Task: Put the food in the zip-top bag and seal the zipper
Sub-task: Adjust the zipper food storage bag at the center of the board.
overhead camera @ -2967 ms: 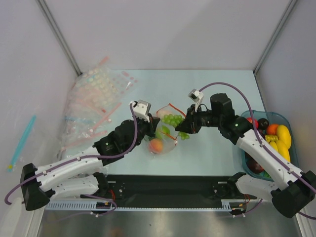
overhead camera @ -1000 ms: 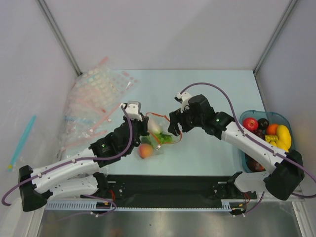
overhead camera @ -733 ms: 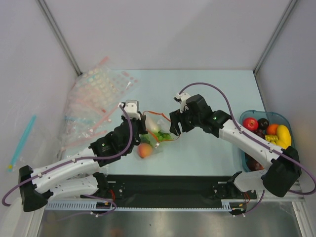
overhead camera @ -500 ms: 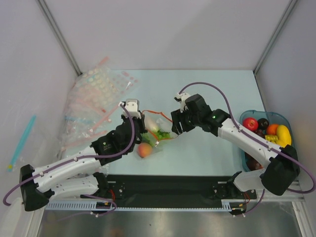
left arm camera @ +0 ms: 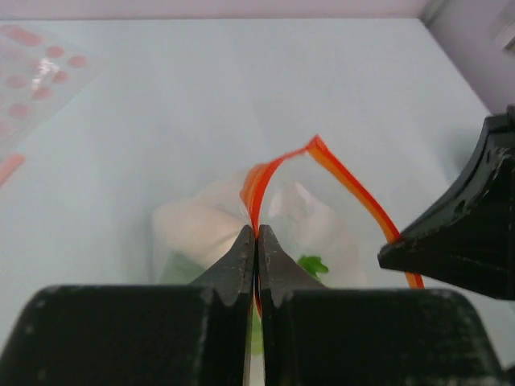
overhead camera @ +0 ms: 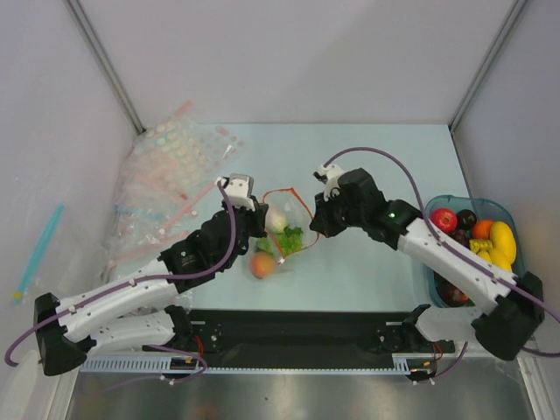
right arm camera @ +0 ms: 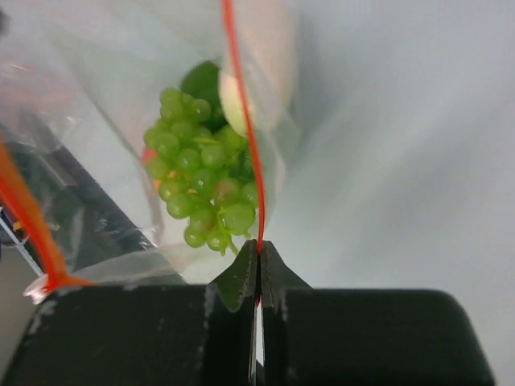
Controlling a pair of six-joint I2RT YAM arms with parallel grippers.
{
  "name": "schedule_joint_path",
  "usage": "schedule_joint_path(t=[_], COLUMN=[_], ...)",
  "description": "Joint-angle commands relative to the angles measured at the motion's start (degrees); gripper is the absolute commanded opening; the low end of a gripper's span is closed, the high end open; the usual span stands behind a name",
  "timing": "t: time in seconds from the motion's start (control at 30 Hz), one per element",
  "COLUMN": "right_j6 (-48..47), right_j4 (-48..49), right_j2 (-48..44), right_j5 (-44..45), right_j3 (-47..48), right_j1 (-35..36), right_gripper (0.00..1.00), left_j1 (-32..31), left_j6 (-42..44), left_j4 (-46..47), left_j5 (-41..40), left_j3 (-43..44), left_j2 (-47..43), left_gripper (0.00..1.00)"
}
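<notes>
The clear zip-top bag lies at the table's middle between my two grippers, its red-orange zipper arched open. Inside are a white radish, green pieces and an orange ball. My left gripper is shut on the zipper's left end; the radish shows behind it. My right gripper is shut on the zipper's right end, beside a green grape bunch inside the bag.
A heap of dotted clear bags with pink strips lies at the back left. A blue tray at the right edge holds more toy fruit, among them a red apple and yellow bananas.
The left gripper kept its pinch on the zipper's left end, and the right gripper has closed on the right end. The bag has shifted a little to the right and away from me, and its mouth arches higher.
</notes>
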Motion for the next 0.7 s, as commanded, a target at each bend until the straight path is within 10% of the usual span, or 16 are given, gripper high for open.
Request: schedule_joint_path(t=[0.0,0.23,0.67], right_j6=[-0.24,2.57,2.22], right_j4=[8.34,20.29,13.1], right_j2=[-12.27,-28.02,-13.26], right_j5=[1.71,7.53,5.51], right_j3=[-2.54,-11.86,-5.62], right_j1=[-0.01,-1.77,-2.56], right_gripper=[0.0,0.0,0.0], left_j1=[0.32,0.32,0.32], left_j6=[1.85,1.94,0.71], left_j4=[6.91,9.99,11.92], left_j5=[14.79,22.64,9.45], left_j3=[0.38,-0.24,-5.34], left_j2=[-1.94,-1.94,-10.55], left_gripper=[0.05,0.05,0.07])
